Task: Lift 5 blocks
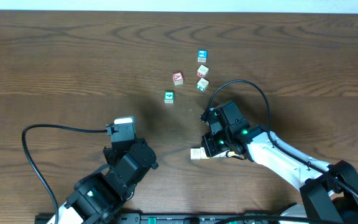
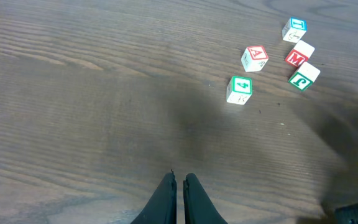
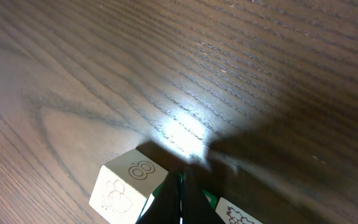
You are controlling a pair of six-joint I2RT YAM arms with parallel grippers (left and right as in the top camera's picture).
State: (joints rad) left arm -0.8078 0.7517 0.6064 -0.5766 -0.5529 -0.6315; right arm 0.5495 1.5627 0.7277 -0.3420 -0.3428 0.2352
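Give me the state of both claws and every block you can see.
Left claw: shut, empty, over bare table.
Right claw: shut, gripping nothing, tip between two cream blocks.
Cream block with the 8: resting on the table, beside the right claw tip.
Second cream block: on the tip's other side, mostly cut off by the frame.
Coloured blocks: five, resting on the table, unstacked, no claw near, plus a green-edged one at the right claw tip.

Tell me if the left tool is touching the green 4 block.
Apart. The left wrist view shows bare table between the shut left tool and the green 4 block.
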